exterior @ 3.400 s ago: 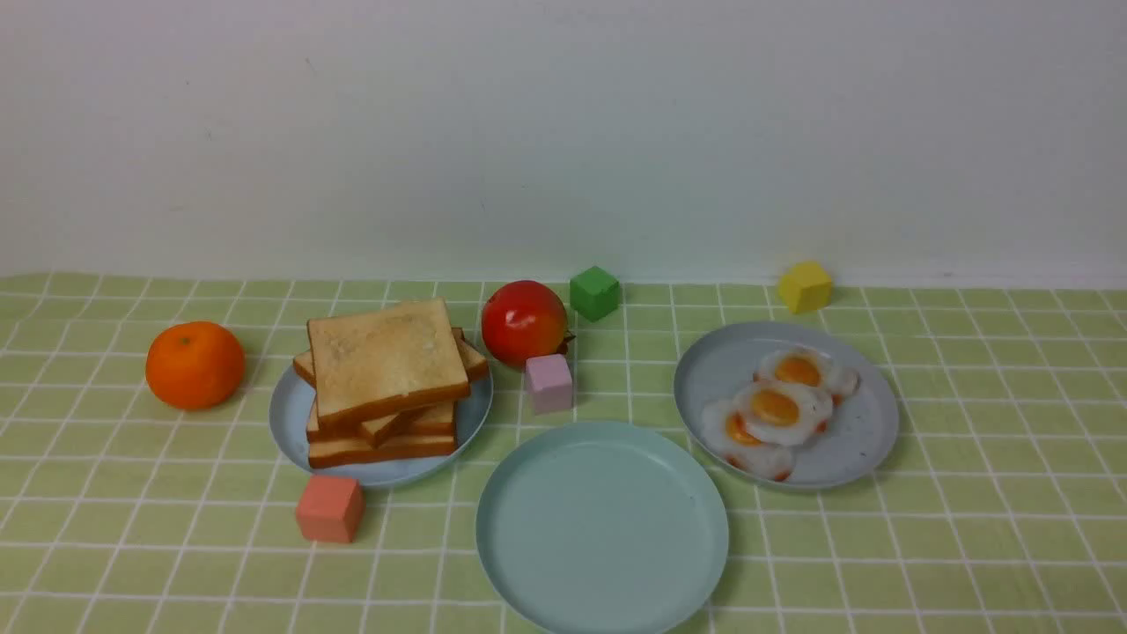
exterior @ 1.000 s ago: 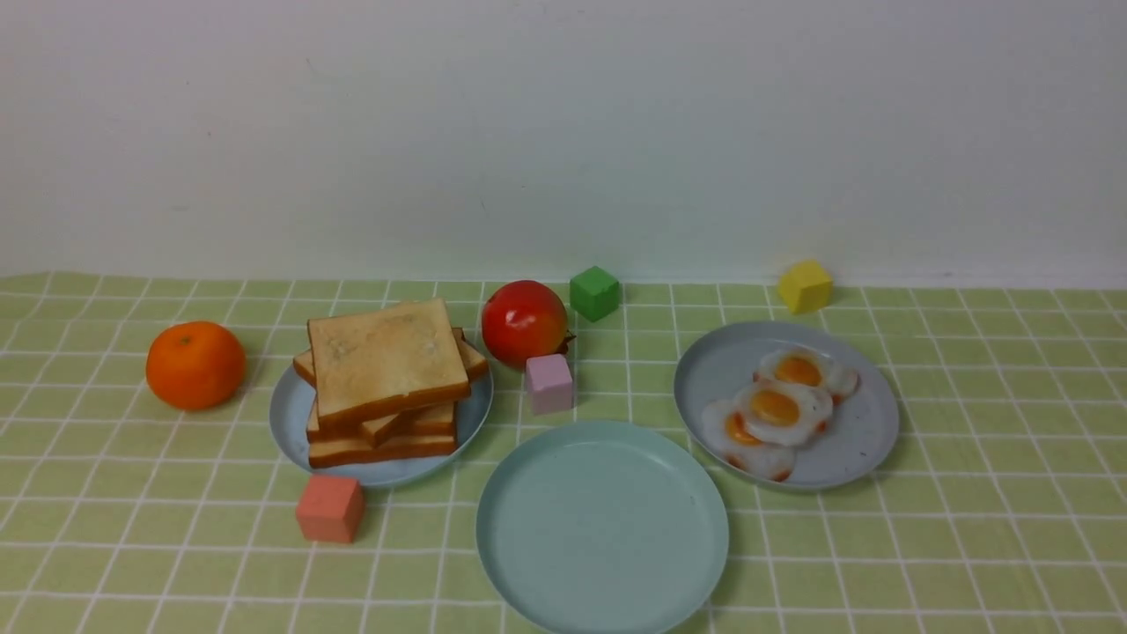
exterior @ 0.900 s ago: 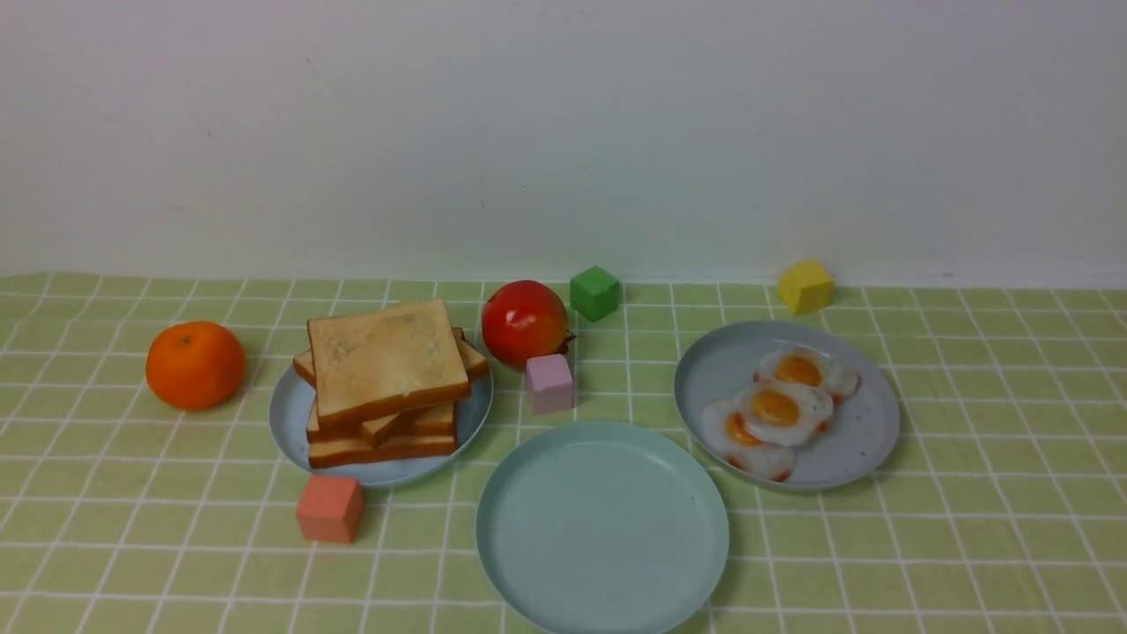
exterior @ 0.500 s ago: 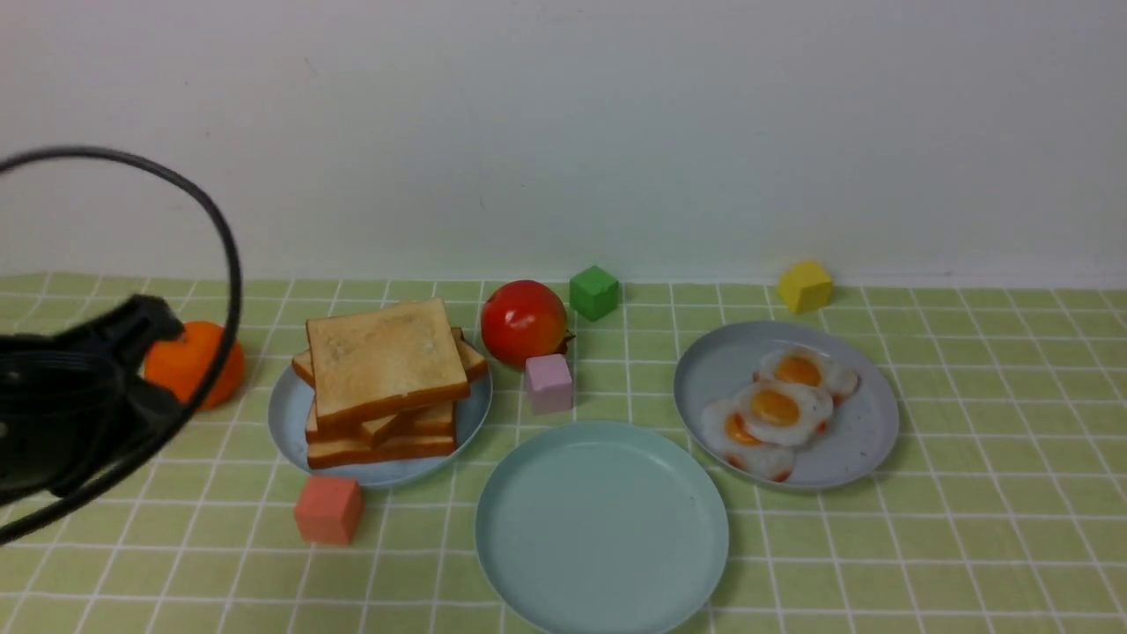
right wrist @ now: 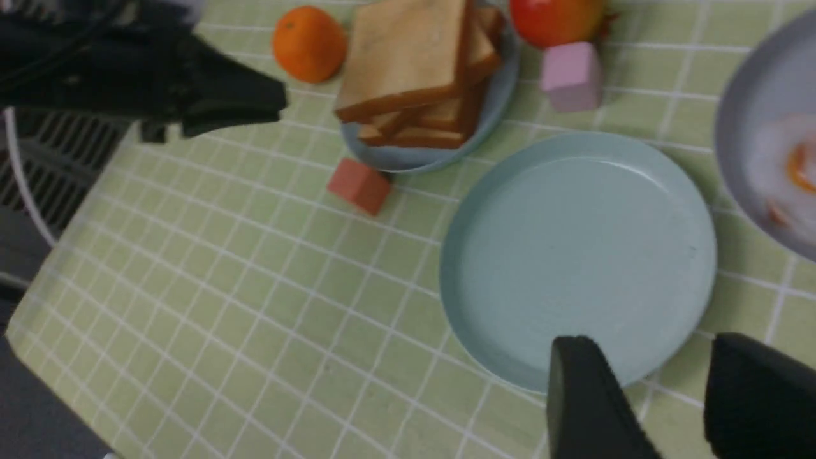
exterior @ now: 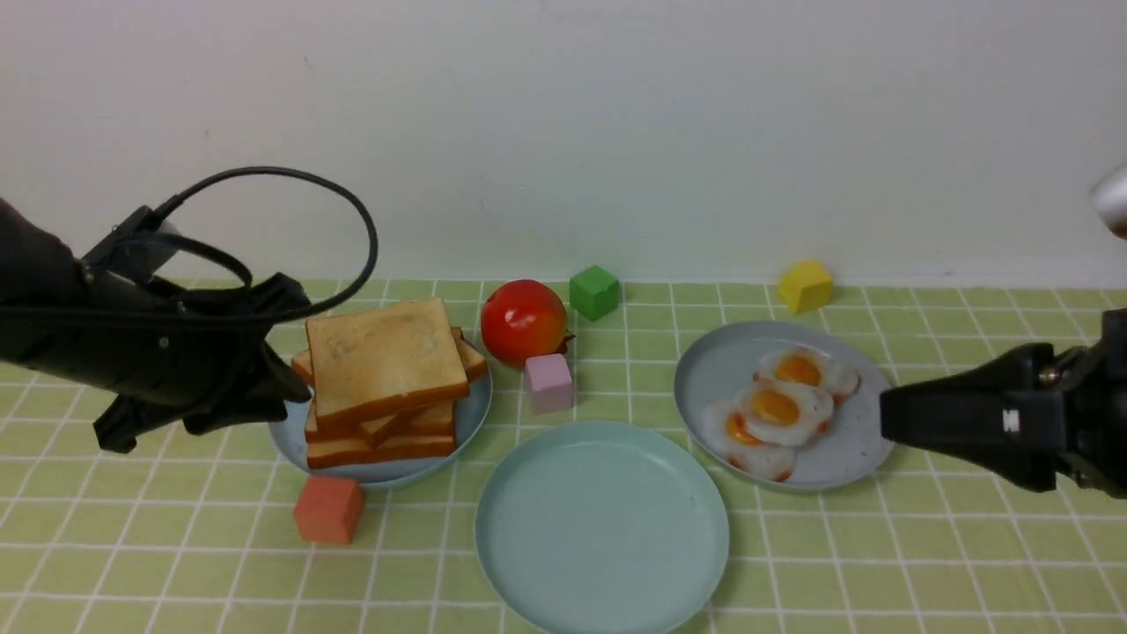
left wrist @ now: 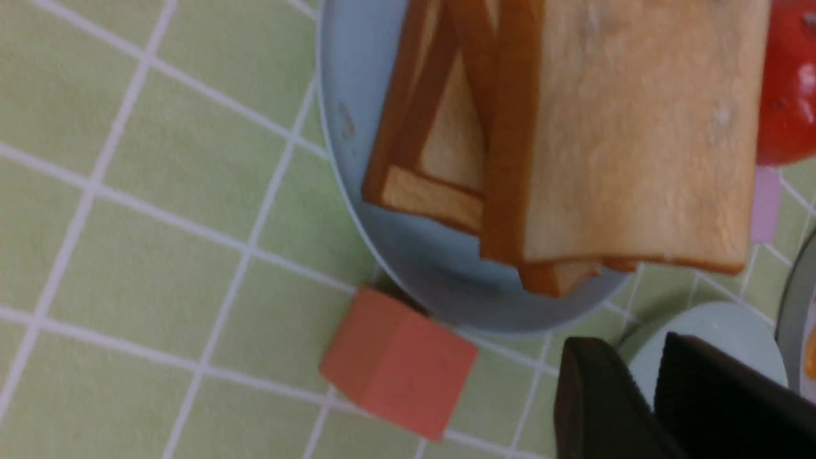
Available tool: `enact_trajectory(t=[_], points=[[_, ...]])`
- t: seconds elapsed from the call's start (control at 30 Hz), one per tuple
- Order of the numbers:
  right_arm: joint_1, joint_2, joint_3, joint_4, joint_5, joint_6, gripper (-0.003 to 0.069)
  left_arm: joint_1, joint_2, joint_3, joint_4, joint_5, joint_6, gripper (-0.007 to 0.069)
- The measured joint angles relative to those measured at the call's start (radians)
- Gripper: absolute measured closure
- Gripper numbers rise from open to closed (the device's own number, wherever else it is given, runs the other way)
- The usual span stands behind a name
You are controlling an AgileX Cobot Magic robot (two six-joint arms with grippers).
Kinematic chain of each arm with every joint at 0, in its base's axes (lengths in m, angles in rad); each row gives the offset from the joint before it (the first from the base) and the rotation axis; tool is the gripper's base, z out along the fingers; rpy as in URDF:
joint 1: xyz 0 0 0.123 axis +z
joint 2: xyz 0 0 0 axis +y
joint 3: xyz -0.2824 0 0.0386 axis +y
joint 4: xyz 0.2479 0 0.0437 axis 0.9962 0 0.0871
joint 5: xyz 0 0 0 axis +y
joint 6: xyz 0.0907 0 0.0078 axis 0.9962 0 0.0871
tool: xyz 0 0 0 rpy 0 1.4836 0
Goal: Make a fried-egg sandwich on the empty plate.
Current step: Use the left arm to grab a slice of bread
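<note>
Both empty: left gripper (left wrist: 623, 339) jaws slightly apart beside the toast stack (exterior: 379, 440) back-left of the empty mint plate (exterior: 603, 528), right gripper (right wrist: 649, 341) jaws wide near the fried eggs (exterior: 779, 407) back-right of it; risk: the skewed top slice (exterior: 387, 352) could drag its neighbours, overlapping eggs could lift together.

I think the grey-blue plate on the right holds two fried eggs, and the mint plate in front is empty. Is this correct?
Not quite: the front view shows three fried eggs on the grey-blue plate, overlapping. The mint plate is indeed empty.
</note>
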Motion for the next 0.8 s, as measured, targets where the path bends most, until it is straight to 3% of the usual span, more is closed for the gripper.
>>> enact_trajectory(t=[0.2,0.33,0.6,0.8], points=[[0.118,0.001,-0.023,0.013,0.001,-0.054,0.0192,-0.002,0.114,-0.06,-0.057,-0.004,0.114,0.0207],[0.173,0.001,-0.061,0.013,0.001,-0.064,0.015,-0.002,0.162,-0.065,-0.132,-0.025,0.177,0.0162],[0.198,0.001,-0.106,0.02,-0.001,-0.066,0.0149,-0.002,0.225,-0.066,-0.246,-0.067,0.273,0.0194],[0.201,0.001,-0.108,0.02,0.013,-0.066,0.018,-0.002,0.239,-0.066,-0.285,-0.071,0.316,0.0319]])
